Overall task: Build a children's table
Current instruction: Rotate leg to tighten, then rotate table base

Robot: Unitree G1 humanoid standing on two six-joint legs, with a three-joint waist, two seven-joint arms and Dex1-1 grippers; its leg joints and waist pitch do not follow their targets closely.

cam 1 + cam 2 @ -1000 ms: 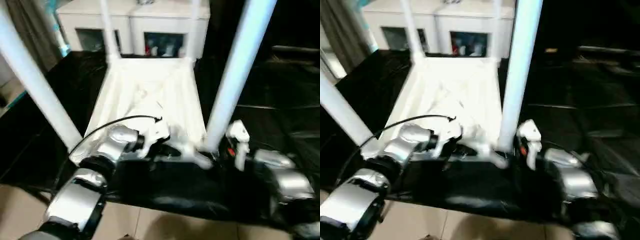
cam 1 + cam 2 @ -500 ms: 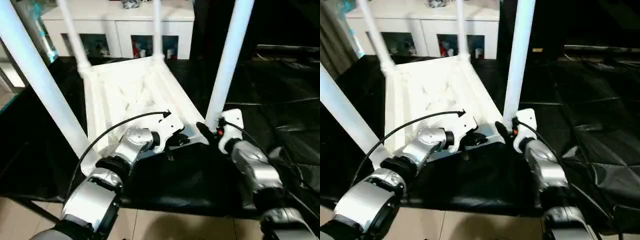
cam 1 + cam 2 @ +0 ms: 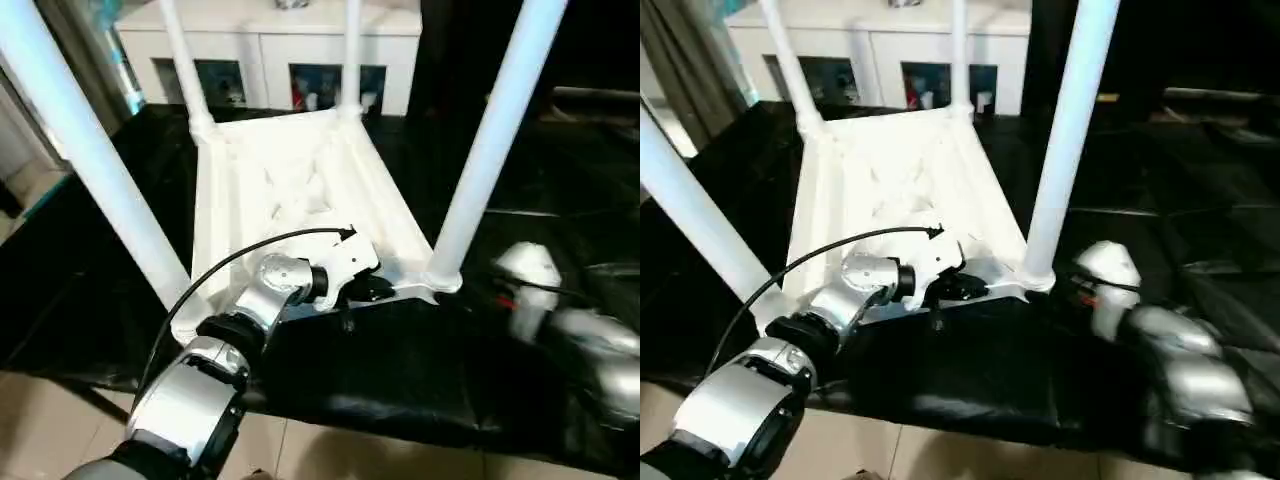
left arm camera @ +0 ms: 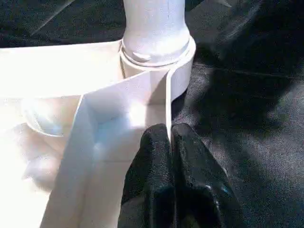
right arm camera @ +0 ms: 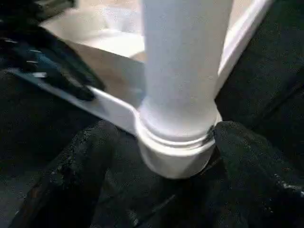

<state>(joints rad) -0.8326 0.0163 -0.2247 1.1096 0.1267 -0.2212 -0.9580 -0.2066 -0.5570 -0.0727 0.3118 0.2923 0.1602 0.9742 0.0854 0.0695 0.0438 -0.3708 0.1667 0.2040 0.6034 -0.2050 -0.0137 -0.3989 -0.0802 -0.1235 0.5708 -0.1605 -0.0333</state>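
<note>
I pinch the upturned children's table [image 3: 290,190] by its near rim with my left end effector [image 4: 168,142], steadying it on the black counter [image 3: 400,370]; my right end effector [image 5: 161,156], fingers apart, flanks the 4 o'clock leg [image 3: 490,150]

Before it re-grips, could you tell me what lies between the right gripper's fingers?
In the right wrist view, the right gripper straddles the near-right leg at its corner socket, fingers apart.

children's table [image 3: 300,190] upside down on black-sheeted table [image 3: 400,370]; cabinet [image 3: 270,50] behind; left gripper [image 4: 169,142] at near rim.
</note>
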